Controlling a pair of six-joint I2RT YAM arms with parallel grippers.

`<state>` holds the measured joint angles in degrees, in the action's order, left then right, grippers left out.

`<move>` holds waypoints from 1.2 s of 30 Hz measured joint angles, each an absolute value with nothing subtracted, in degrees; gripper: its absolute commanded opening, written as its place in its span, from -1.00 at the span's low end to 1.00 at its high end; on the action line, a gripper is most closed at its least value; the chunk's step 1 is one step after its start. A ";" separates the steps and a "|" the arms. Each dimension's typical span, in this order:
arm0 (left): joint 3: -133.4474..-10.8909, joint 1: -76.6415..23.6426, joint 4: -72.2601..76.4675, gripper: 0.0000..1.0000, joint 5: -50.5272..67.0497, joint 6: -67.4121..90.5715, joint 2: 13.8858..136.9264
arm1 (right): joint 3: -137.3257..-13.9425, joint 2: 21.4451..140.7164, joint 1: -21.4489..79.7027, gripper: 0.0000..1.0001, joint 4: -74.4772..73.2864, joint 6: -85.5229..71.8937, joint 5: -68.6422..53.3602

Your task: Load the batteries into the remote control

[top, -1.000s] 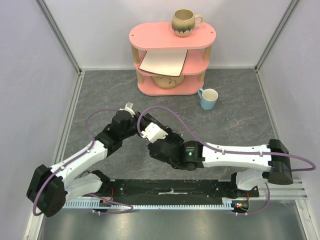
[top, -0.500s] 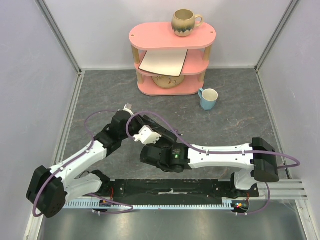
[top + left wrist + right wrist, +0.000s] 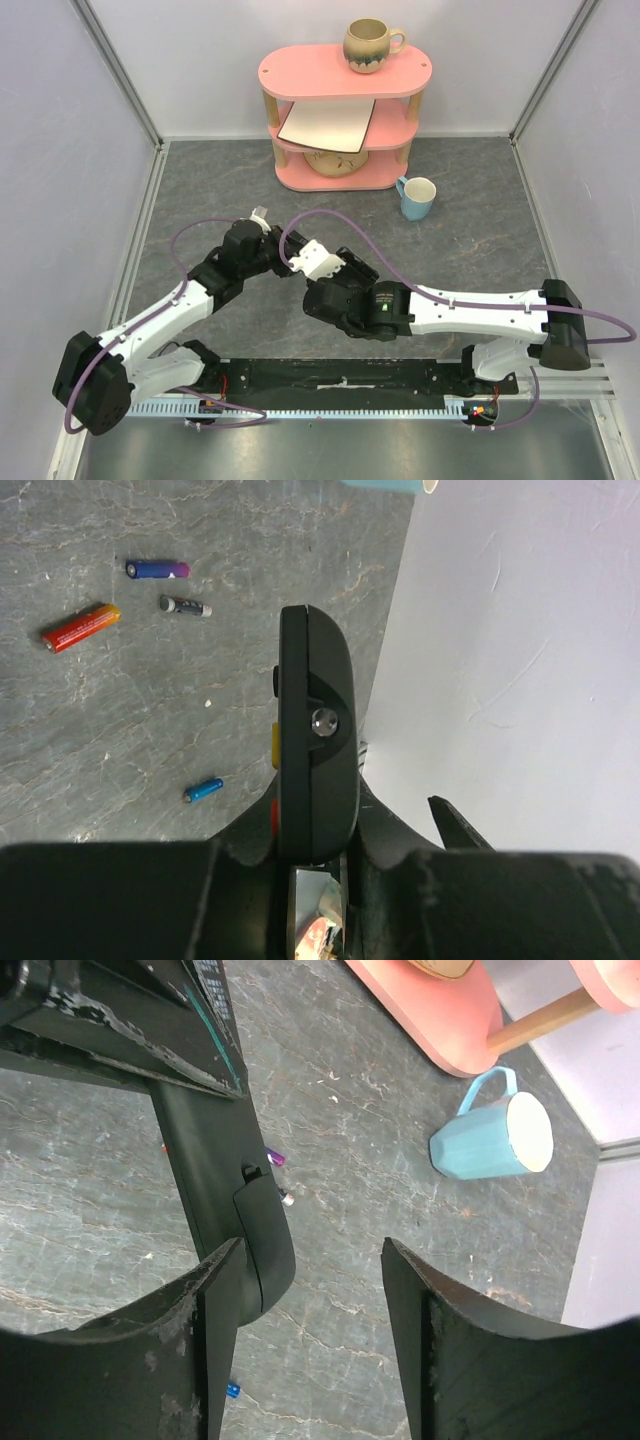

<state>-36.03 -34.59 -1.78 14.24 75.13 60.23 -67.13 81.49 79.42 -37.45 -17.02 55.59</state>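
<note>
Where the two arms are bolted at the near edge of the worktop [image 3: 200, 190], the entries begin.

1. Left arm: reaches from the near left corner toward the middle of the worktop. Left claw [image 3: 315, 845]: closed on the near end of the remote control [image 3: 316, 750], which it holds edge-on and raised off the surface. Yellow and red buttons show along one side of the remote.

2. Right arm: reaches in from the near right corner and meets the left arm at mid-worktop. Right claw [image 3: 312, 1260]: jaws standing apart, holding nothing. The free end of the remote lies just beside one finger [image 3: 215, 1340], and whether they touch cannot be told; the other finger stands well clear.

3. Loose cells, four, lying flat on the grey marbled surface near the middle, below and beside the raised remote (the top view hides them under the arms):
- small blue battery [image 3: 203, 790], nearest the left claw;
- red-orange battery [image 3: 80, 627], farther out;
- dark battery with a silvery end [image 3: 185, 605], near the red-orange one;
- blue-and-purple battery [image 3: 157, 569], farthest of the four.
None of them is touching another.

4. Light-blue mug [image 3: 417, 197]: upright, right of centre, toward the far edge.

5. Pink shelf unit [image 3: 345, 70]: three tiers, against the far edge at centre, just behind the mug. On the top tier stands a brown mug [image 3: 370, 45], on the middle tier a white board [image 3: 327, 125] overhanging the front, and on the bottom tier a pale patterned bowl [image 3: 335, 162].
</note>
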 measured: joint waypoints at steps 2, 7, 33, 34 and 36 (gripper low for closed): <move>-36.07 -34.61 -2.15 -0.96 14.70 75.13 60.60 | -67.13 81.49 79.44 0.44 -36.82 -16.25 54.83; -37.32 -34.63 -4.67 -0.96 14.66 75.11 61.32 | -67.16 81.49 79.44 0.55 -35.29 -14.24 51.90; -40.82 -34.59 -8.51 0.24 14.61 74.35 60.84 | -68.69 88.75 76.25 -1.00 -34.28 -10.15 49.58; -40.49 -34.37 -7.94 0.45 14.46 74.28 60.66 | -68.31 87.83 76.05 -1.00 -33.91 -10.79 48.03; -39.77 -33.65 -6.52 0.97 13.69 73.93 60.16 | -66.87 84.58 75.85 -1.00 -33.47 -12.12 45.08</move>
